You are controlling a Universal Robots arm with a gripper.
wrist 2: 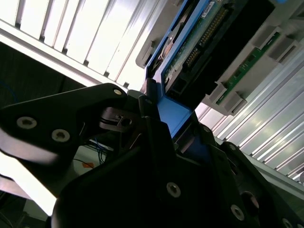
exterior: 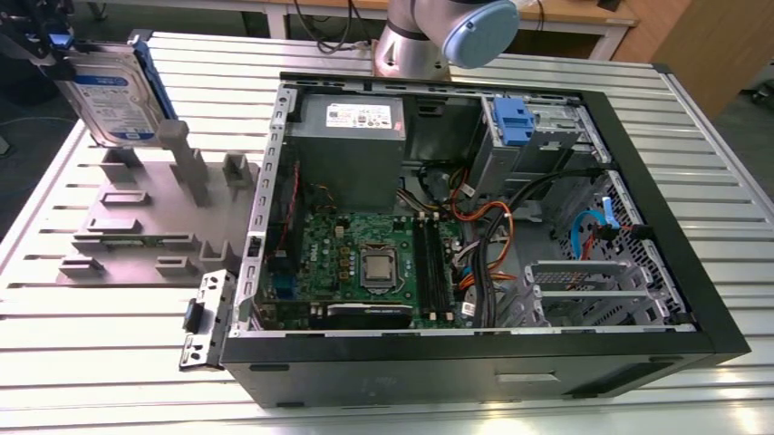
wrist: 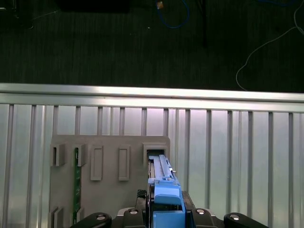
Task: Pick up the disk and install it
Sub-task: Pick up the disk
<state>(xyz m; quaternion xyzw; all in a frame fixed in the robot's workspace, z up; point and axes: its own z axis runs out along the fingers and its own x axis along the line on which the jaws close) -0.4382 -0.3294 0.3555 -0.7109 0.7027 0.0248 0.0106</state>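
The gripper [wrist: 165, 213] is clamped on the disk [exterior: 112, 101], with its black fingers [wrist 2: 149, 109] pressed against the blue rail frame. In the exterior view the disk hangs nearly upright with its label showing. It is at the exterior view's left, over the far end of the grey holder [exterior: 133, 213] on the table [exterior: 72, 362], and well apart from the open case [exterior: 484, 372]. The picture's edge cuts off most of the gripper there, leaving only dark bits above the disk.

In the first wrist view the disk is edge-on, with an open slot [wrist: 154, 153] of the holder beyond it. I cannot tell whether its lower edge touches the holder. In the second wrist view the fingers hide much of the disk, and its circuit board [wrist 2: 199, 45] shows past them.

Inside the case, the cage [exterior: 550, 140] with its blue latch [exterior: 512, 122] stands near the power supply [exterior: 351, 136].
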